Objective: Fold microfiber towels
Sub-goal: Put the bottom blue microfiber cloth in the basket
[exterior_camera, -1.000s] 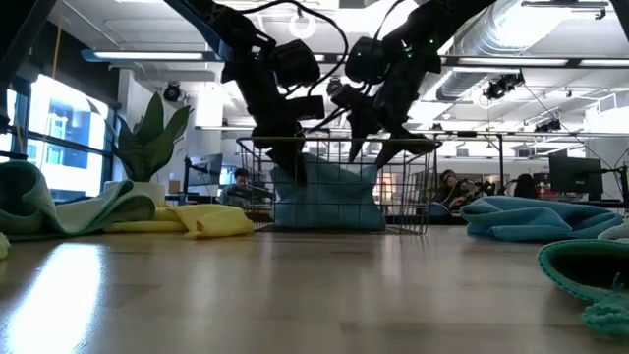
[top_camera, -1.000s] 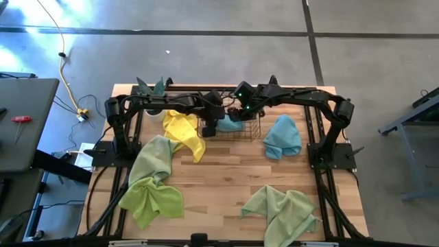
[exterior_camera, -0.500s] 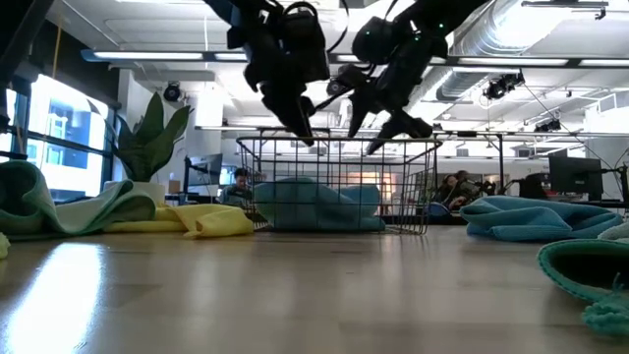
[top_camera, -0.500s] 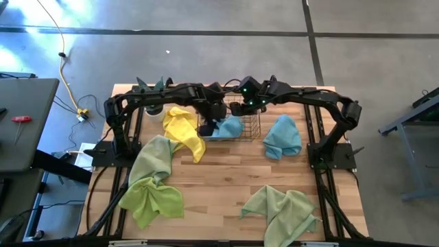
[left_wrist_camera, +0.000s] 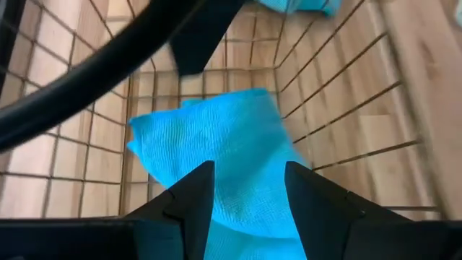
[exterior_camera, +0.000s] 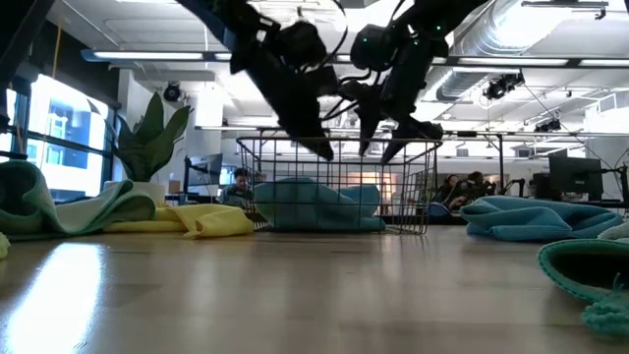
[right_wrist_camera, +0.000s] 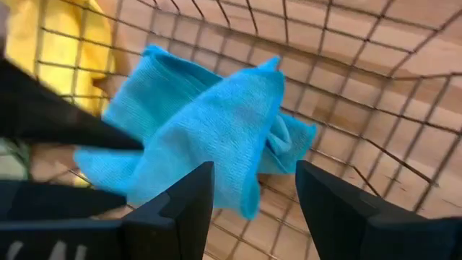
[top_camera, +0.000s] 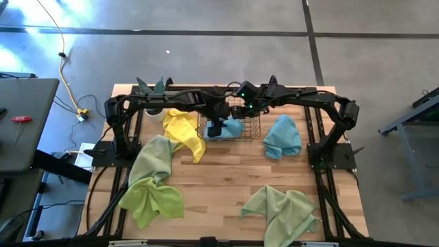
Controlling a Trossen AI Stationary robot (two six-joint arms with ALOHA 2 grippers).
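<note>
One crumpled blue towel (right_wrist_camera: 216,137), basket-bound (right_wrist_camera: 404,180).

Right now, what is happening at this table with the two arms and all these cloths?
Both arms reach over the wire basket at the far side of the table. A light blue towel lies crumpled inside it. The left gripper and the right gripper hover above it, both open, holding nothing. Other towels lie unfolded around the table: a yellow one, another light blue one and green ones.
</note>
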